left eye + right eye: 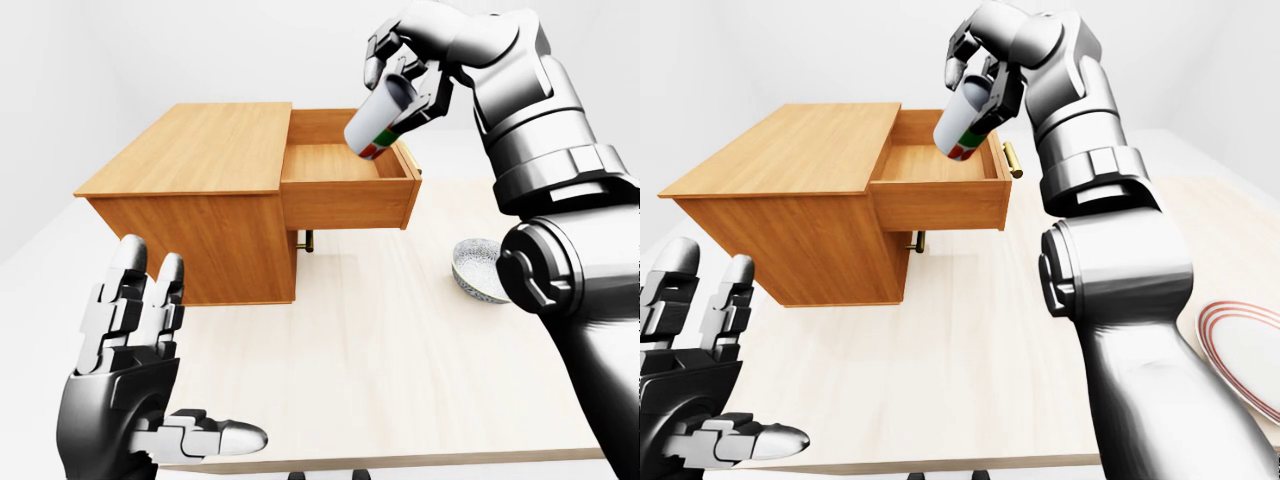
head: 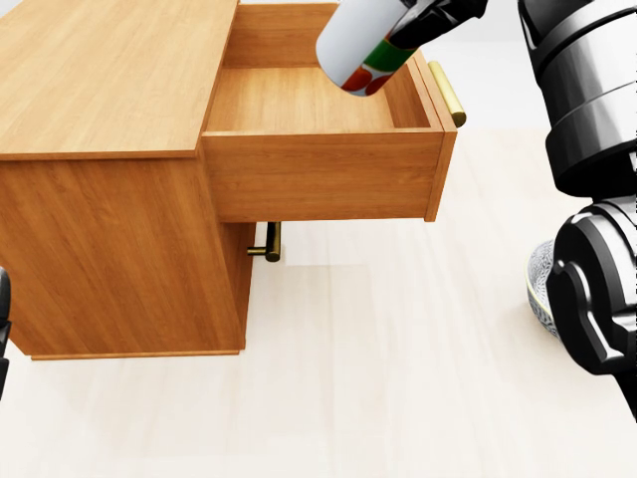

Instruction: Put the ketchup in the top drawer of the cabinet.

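The wooden cabinet (image 1: 190,190) stands on the table with its top drawer (image 1: 345,185) pulled open toward the right of the view. My right hand (image 1: 405,75) is shut on the ketchup bottle (image 1: 380,120), a white bottle with a red and green label. It holds the bottle tilted above the drawer's right end, in the air and not touching the drawer floor. The bottle also shows at the top of the head view (image 2: 363,45). My left hand (image 1: 130,345) is open and empty at the lower left, apart from the cabinet.
A patterned bowl (image 1: 478,268) sits on the table right of the cabinet, partly behind my right arm. A plate with red rings (image 1: 1240,345) lies at the right edge. A brass lower-drawer handle (image 2: 269,244) pokes out under the open drawer. The table edge runs along the bottom.
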{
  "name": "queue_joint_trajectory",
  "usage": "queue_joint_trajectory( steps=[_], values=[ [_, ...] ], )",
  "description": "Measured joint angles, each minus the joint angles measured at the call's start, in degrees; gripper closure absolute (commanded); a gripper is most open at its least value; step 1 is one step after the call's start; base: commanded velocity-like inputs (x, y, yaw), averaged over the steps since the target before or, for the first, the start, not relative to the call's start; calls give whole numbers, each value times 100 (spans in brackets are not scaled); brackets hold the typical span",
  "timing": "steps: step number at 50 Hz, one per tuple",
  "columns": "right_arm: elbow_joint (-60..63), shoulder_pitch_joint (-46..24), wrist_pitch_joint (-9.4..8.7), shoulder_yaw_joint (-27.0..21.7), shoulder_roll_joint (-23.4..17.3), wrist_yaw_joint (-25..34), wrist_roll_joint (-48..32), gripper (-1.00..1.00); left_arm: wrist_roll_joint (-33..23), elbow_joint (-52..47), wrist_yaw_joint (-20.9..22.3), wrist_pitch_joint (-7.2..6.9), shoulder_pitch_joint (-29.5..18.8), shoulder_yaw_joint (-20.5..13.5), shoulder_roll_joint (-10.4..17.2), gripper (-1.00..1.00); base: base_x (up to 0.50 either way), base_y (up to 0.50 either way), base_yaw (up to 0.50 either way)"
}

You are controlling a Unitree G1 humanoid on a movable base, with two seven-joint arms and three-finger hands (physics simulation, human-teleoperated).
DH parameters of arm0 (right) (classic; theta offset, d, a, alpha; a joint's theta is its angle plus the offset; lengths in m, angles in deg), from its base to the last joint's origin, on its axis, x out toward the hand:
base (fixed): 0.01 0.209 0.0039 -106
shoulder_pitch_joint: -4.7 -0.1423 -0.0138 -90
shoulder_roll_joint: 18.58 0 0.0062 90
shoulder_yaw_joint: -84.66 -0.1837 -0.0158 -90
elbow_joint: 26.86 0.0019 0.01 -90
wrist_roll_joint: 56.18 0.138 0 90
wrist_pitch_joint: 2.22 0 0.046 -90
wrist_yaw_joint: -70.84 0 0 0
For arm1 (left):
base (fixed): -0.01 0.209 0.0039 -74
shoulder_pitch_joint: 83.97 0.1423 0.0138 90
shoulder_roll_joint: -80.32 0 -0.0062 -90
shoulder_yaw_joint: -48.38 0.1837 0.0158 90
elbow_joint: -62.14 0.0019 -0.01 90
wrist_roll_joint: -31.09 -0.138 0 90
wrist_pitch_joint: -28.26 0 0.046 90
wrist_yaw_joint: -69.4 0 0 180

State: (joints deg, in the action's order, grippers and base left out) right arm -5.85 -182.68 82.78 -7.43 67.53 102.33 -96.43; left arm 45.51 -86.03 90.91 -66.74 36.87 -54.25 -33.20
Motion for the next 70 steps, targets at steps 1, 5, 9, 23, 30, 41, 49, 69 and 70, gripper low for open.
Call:
queue_joint_trajectory(
  steps=[1, 5, 9, 23, 30, 41, 49, 69, 70],
  values=[
    [-2, 9, 0, -3, 5, -14, -1, 100, 5, -2, 1, 0, -2, -6, 0, -100, 0, 0, 0],
    [-11, 47, 0, -14, 23, -72, 0, 100, 25, -9, 2, 0, -18, -34, -1, -100, 0, 0, 0],
    [-20, 84, 0, -25, 46, -126, 6, 100, 25, -2, 5, 0, -33, -46, -6, -100, 0, 0, 0],
    [-44, 221, 0, -47, 161, -239, 69, 100, 38, -19, 12, 0, -51, -73, -13, -100, 0, 0, 0],
    [-48, 283, 0, -46, 188, -263, 95, 100, 43, -25, 27, 0, -50, -85, -25, -100, 0, 0, 0],
    [-50, 397, 0, -43, 200, -294, 122, 100, 55, -37, 51, 0, -50, -110, -42, -100, 0, 0, 0],
    [-48, 444, 0, -38, 195, -296, 130, 100, 26, -15, 61, 0, -36, -83, -51, -100, 0, 0, 0],
    [-54, 553, 0, -42, 226, -319, 159, 100, 49, -17, 58, 0, -58, -108, -42, -100, 0, 0, 0],
    [-54, 558, 0, -45, 224, -326, 164, 100, 46, -15, 58, 0, -60, -107, -42, -100, 0, 0, 0]
  ],
)
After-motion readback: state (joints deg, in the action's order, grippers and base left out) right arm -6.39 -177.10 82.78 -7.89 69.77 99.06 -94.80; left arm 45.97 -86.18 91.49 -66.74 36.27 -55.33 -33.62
